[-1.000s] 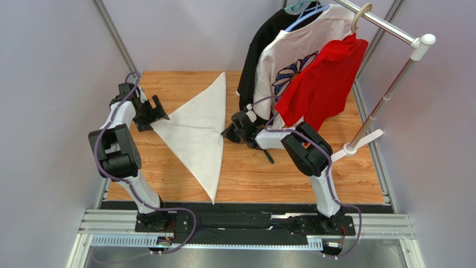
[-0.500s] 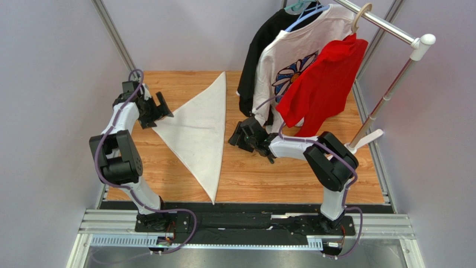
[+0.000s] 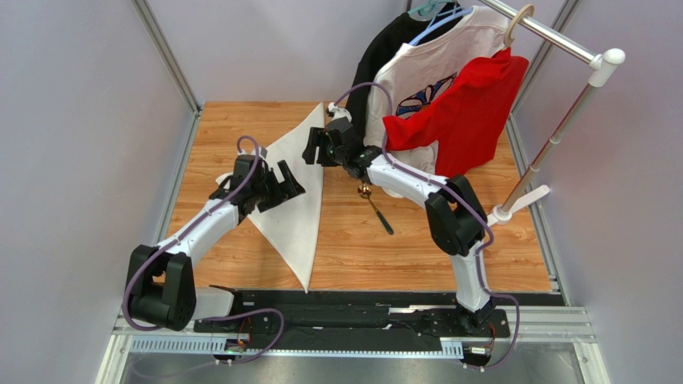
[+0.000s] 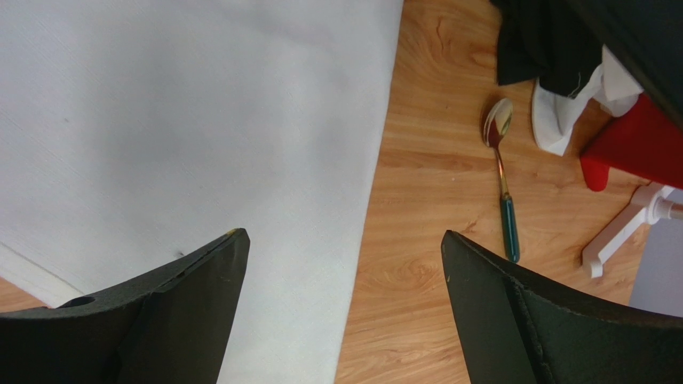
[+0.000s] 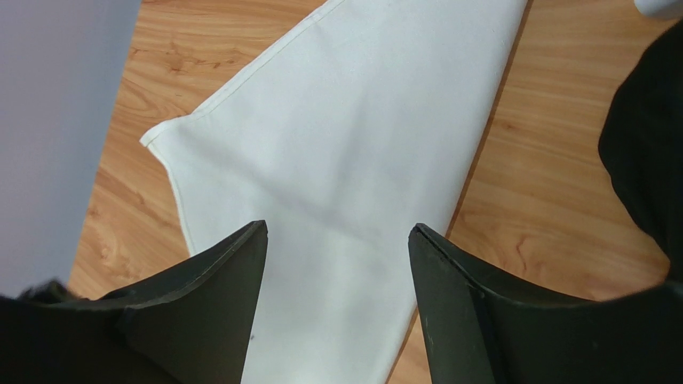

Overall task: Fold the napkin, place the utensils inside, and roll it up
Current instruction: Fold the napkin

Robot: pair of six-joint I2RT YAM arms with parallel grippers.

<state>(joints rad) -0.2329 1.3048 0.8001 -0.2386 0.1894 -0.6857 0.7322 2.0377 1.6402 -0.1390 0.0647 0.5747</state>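
The white napkin (image 3: 290, 210) lies folded into a triangle on the wooden surface (image 3: 232, 120). The left end effector (image 3: 282, 182) is over its middle, fingers spread wide and holding nothing. The right end effector (image 3: 313, 150), likewise spread and empty, is over the napkin's far corner, well above it. The spoon (image 3: 374, 206) lies on bare wood near the napkin's right edge.

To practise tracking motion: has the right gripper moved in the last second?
Yes. The right gripper moved farther out, from beside the napkin to over its far tip.
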